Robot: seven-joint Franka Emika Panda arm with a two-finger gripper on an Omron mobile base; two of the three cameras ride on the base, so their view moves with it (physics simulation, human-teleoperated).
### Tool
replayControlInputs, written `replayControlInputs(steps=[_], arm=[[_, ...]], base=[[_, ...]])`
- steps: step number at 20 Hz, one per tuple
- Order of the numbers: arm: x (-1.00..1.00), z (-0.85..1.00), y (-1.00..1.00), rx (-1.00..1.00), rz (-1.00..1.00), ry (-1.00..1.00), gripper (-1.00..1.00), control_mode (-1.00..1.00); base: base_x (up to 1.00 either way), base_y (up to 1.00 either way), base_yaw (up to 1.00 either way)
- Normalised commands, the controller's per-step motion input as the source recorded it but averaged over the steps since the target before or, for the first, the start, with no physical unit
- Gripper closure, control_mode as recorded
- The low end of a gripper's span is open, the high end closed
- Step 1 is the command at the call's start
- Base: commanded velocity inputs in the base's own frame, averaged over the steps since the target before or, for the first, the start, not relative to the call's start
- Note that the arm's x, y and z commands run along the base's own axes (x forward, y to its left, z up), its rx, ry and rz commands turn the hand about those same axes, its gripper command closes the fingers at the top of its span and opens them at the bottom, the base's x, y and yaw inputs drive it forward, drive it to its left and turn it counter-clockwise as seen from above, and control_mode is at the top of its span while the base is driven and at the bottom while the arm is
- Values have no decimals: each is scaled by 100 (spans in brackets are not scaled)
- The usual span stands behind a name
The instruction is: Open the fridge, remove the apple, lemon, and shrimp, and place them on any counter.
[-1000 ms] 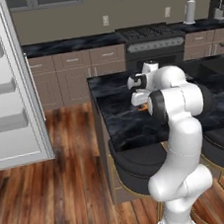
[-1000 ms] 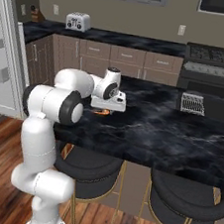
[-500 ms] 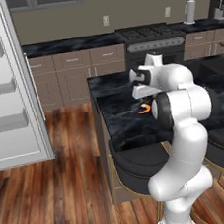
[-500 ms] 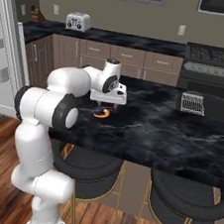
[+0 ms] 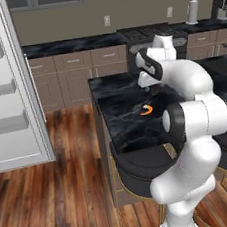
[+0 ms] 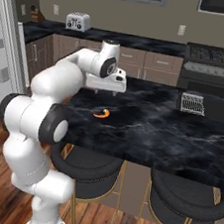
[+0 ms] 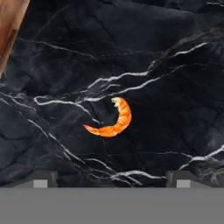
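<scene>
Hovering above the counter, my gripper looked straight down at the shrimp, which lay alone on the black veined marble near the centre of the hand view. My jaws stood wide and held nothing; the two dark tips showed far apart at the bottom of that view, one at lower left and one at lower right, with the shrimp between and above them, touching neither.

In the left base view the shrimp was a small orange curl just right of centre, on the counter, below my hand. In the right base view it sat left of centre, under my hand, set back from the near edge where two stools stood. The fridge stood open at the left of the left base view, its white shelves showing. I could not see the apple or the lemon anywhere.

As I judged it, the shrimp was placed. The risks lay in leaving: a low sweep of my arm could brush the light shrimp and flick it to the floor, and my elbow could catch the stools or the open fridge door as the base turned back.
</scene>
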Motion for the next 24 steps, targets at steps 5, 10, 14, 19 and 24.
replayControlInputs(steps=[5,10,14,19,24], arm=[[-96,99,16,0,0,0,-100,-100],[-100,72,29,0,0,0,-100,-100],[-100,57,34,0,-1,0,-100,-100],[-100,54,30,0,0,-2,-100,-100],[-100,25,23,0,-2,-14,-100,-100]], base=[[0,0,0],[0,0,0],[0,0,0],[0,0,0],[0,0,0]])
